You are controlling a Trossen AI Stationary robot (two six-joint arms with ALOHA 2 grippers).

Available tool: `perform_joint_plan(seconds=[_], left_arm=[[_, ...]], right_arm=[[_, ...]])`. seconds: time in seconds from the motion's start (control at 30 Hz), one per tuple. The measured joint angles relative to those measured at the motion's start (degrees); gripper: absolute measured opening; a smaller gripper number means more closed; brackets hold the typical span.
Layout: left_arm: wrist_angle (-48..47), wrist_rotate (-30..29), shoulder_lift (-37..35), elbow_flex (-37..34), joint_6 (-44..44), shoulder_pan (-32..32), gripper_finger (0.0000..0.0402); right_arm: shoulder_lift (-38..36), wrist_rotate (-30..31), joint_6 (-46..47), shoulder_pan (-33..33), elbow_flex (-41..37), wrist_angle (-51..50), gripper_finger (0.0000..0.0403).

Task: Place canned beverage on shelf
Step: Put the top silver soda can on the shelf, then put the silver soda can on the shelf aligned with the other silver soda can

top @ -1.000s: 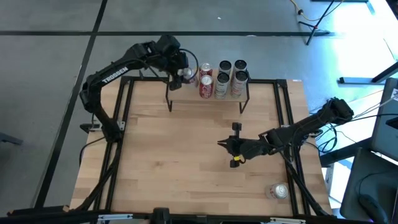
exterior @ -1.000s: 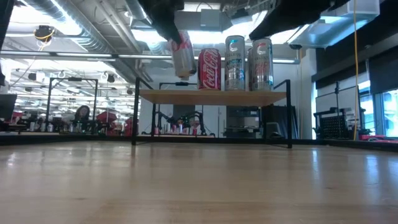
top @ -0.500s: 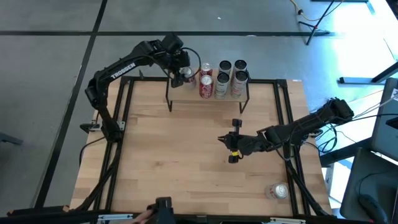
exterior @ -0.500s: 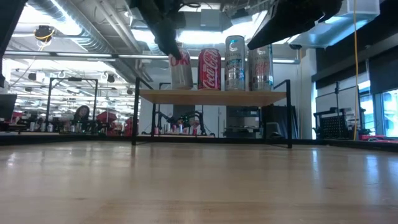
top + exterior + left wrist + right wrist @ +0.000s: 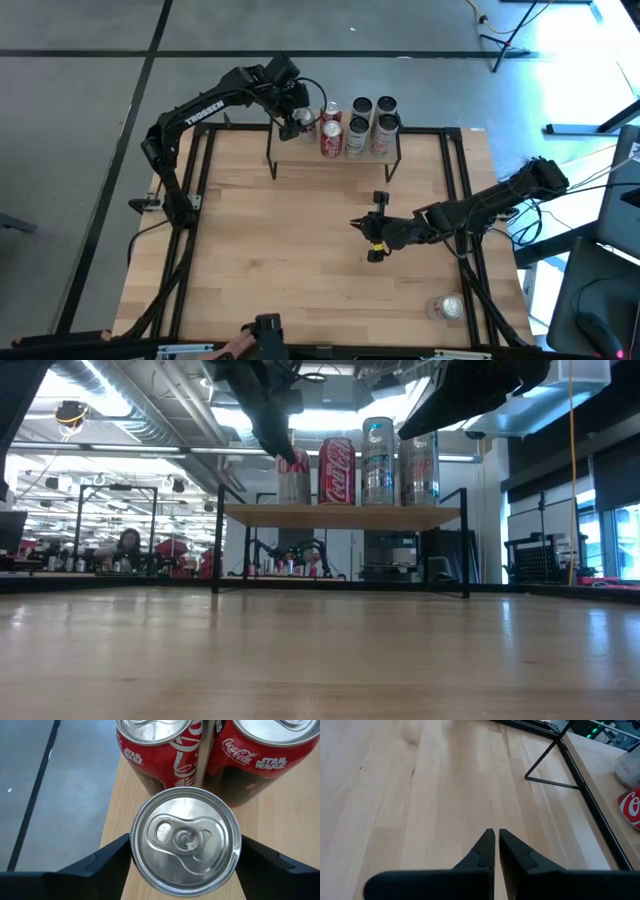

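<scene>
Left hand (image 5: pixel 182 865) is up at the left end of the shelf (image 5: pixel 340 515), fingers either side of a silver-topped can (image 5: pixel 185 842). From the wrist view the fingers sit right at the can's sides, and I honestly can't tell if they're clamping it or have let go. Low view shows the can upright with its base on the plank, right next to a red Coca-Cola can (image 5: pixel 336 470).

Going outward: two tall silvery cans (image 5: pixel 398 462) fill the rest of the front row, so it's four across now. From above you can see more cans behind them, including another red Coke can (image 5: pixel 260 755).

Right hand (image 5: pixel 494 847) hangs well up over the middle of the worktop (image 5: pixel 300 250), well away from the shelf, fingers pressed together and holding nothing.

Progress-wise I'd say the placing is basically done, can is standing where it belongs. What's left is for the left hand to come off it cleanly without tipping it into its neighbours. There's also a pale can-like thing (image 5: pixel 447 306) near the worktop's right front corner, maybe next in line, hard to say.
</scene>
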Motion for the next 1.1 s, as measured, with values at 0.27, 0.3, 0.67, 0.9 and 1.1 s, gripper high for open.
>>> perform_joint_plan(seconds=[0.27, 0.3, 0.67, 0.9, 1.1], left_arm=[[1.02, -0.05, 0.07, -0.04, 0.11, -0.13, 0.0311], [1.28, -0.07, 0.07, -0.04, 0.23, -0.13, 0.0316], [2.03, -4.5, 0.0, 0.68, 1.34, -1.28, 0.0342], [-0.88, -9.09, -0.07, 8.42, 1.32, -3.57, 0.0343], [-5.81, -7.79, -1.11, 14.52, -3.25, -6.77, 0.0343]], right_arm=[[0.0, -0.02, -0.02, 0.0, 0.0, 0.0, 0.0014], [0.0, -0.01, -0.02, 0.0, 0.0, 0.0, 0.0014], [0.0, 0.0, -0.04, 0.0, -0.01, 0.0, 0.0014], [0.0, 0.0, -0.28, 0.02, 0.0, 0.0, 0.0014], [0.0, 0.0, -0.49, 0.02, 0.0, 0.0, 0.0014]])
